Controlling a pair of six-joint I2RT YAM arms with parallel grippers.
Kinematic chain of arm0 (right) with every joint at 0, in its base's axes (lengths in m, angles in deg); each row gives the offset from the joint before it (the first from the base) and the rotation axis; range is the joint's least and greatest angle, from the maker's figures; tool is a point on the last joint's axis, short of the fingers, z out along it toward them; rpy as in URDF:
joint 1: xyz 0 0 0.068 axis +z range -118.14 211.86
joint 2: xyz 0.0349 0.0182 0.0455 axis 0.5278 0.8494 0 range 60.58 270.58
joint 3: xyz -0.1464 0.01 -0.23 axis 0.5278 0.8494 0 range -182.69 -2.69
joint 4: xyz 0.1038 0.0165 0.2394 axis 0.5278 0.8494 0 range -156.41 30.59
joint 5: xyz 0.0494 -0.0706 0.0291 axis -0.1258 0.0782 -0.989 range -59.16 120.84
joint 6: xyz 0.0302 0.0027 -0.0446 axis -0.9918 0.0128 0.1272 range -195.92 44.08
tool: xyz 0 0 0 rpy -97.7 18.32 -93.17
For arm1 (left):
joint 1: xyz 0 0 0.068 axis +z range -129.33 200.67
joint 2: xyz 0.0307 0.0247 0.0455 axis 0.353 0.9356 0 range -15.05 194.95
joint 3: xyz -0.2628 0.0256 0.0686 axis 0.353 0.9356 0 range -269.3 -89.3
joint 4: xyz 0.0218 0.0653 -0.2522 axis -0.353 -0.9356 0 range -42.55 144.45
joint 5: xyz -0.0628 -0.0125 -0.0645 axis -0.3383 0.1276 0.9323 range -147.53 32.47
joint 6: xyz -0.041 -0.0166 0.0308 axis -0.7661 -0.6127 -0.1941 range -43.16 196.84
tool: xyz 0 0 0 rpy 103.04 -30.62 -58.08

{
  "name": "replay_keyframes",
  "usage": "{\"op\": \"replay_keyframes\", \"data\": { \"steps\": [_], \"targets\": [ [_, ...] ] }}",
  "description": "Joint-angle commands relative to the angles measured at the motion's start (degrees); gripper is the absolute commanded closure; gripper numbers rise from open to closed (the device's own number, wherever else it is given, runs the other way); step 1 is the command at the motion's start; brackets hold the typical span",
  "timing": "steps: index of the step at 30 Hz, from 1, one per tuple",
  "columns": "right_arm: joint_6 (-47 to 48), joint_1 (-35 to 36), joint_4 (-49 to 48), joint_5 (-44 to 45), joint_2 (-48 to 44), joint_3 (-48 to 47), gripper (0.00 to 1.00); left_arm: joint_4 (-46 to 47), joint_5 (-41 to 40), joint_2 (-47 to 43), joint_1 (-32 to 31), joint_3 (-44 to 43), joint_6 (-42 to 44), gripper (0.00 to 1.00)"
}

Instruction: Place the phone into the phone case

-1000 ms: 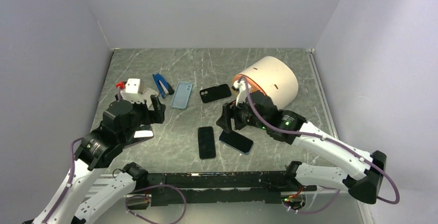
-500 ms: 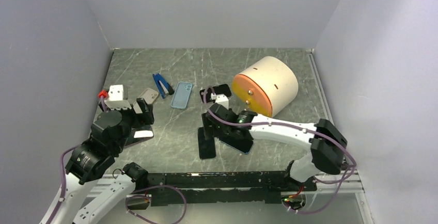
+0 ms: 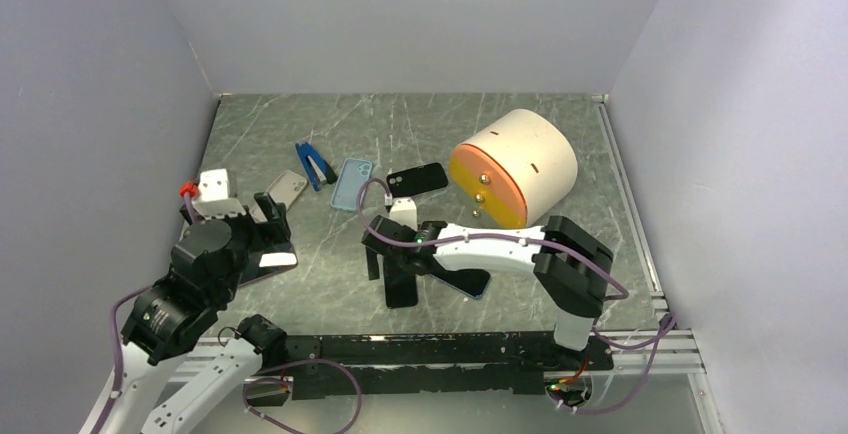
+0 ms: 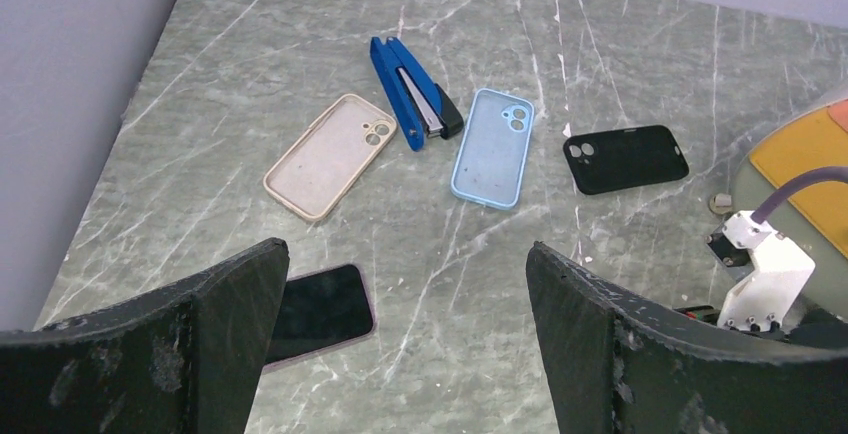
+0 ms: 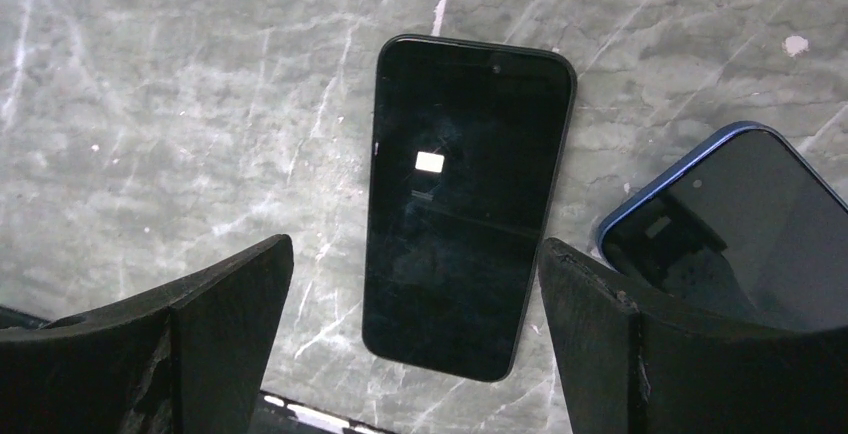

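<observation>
A black phone [image 5: 465, 204] lies face up on the marble table, with a blue-edged phone [image 5: 740, 224] to its right. My right gripper [image 5: 415, 244] is open and hovers just above the black phone [image 3: 400, 282], its fingers either side of the phone's near end. My left gripper [image 4: 407, 247] is open and empty above the table; a pink-edged phone [image 4: 320, 311] lies by its left finger. Beyond it lie three empty cases: beige [image 4: 330, 154], light blue [image 4: 493, 144] and black [image 4: 625, 157]. In the top view the left gripper [image 3: 265, 216] is at the left and the right gripper [image 3: 385, 257] at the middle.
A blue stapler [image 4: 415, 104] lies between the beige and light blue cases. A large cream cylinder with an orange face [image 3: 515, 164] lies on its side at the back right. The right arm's forearm crosses over the blue-edged phone [image 3: 470, 282]. Grey walls enclose the table.
My right gripper has swung left from beside the cylinder to over the black phone. My left arm has drawn back toward the left and nearer its base.
</observation>
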Motion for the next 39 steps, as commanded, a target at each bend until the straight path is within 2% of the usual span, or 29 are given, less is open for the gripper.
{"op": "replay_keyframes", "data": {
  "steps": [1, 21, 31, 39],
  "targets": [
    [-2.47, -0.01, 3.41, 3.75, 1.53, -3.72, 0.05, 0.63, -3.52, -2.43, -0.07, -0.08, -1.22, 0.06],
    [-4.04, 0.36, 4.39, 2.56, 6.21, -4.46, 0.05, 0.40, -4.43, -4.04, -0.07, 0.10, -2.06, 0.07],
    [-4.60, 0.93, 5.53, 2.91, 7.08, -4.66, 0.13, 0.39, -4.54, -5.25, -0.11, 0.29, -2.03, 0.07],
    [-4.92, 2.69, 12.14, 7.16, 10.64, -8.92, 0.16, 0.35, -4.21, -5.76, -0.04, 0.22, -2.25, 0.07]
  ]
}}
